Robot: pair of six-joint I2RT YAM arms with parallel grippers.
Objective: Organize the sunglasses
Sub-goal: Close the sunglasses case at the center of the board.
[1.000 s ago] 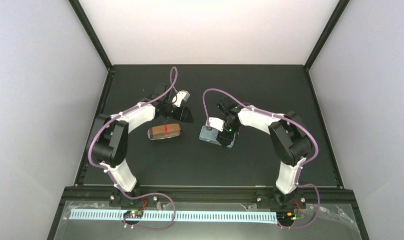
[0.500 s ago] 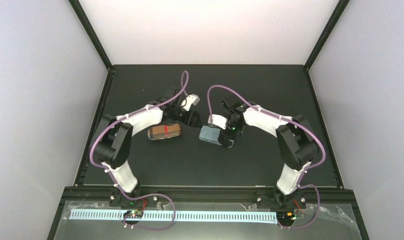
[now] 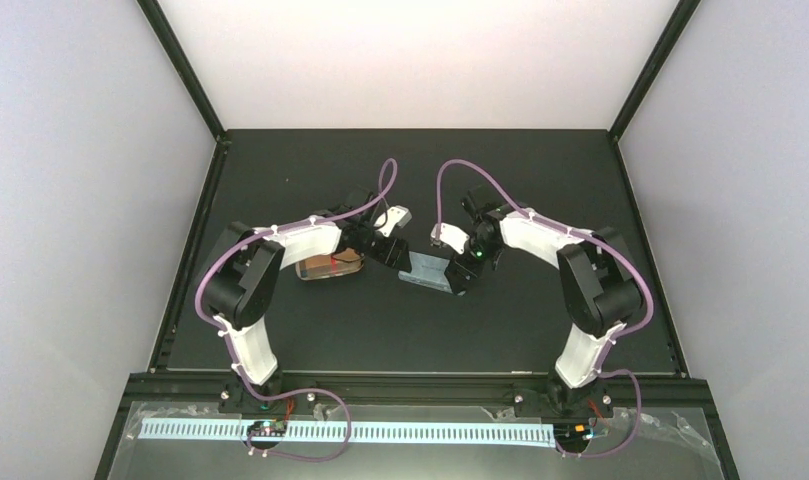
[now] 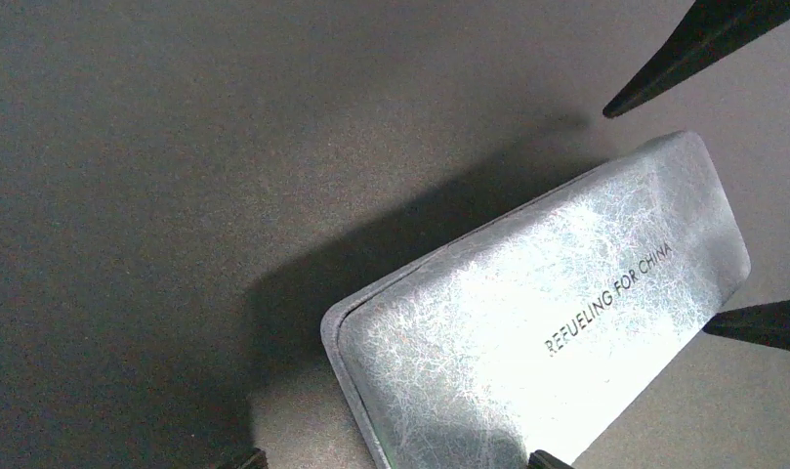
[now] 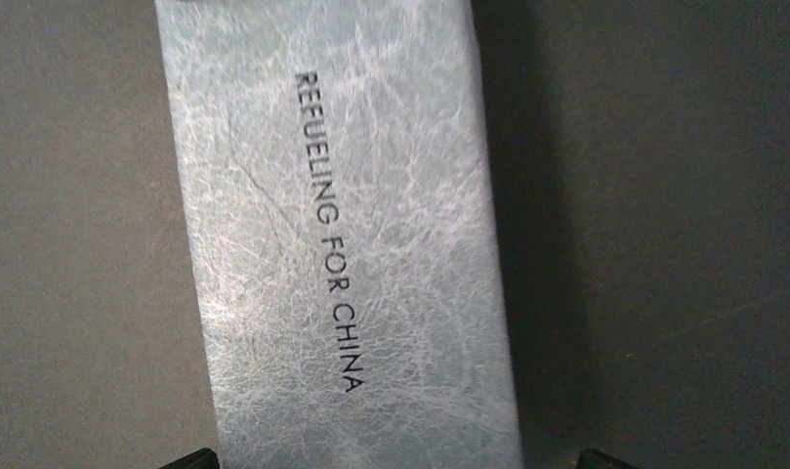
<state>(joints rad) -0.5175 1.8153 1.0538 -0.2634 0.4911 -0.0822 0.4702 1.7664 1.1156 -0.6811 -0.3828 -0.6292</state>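
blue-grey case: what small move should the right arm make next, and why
Probably lower the right gripper and close it across the blue-grey case. Its open jaws straddle the shut case, which lies flat on the table, and the left gripper hovers open over the other end, perhaps to work the lid.

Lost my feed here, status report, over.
Left hand and right hand open, straddling opposite ends of closed blue-grey textured oblong case. Sunglasses not visible. Tan oblong case beside left arm.

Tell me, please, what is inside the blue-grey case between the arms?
Its contents are hidden: the blue-grey case lies shut on the table, showing only its lettered lid.
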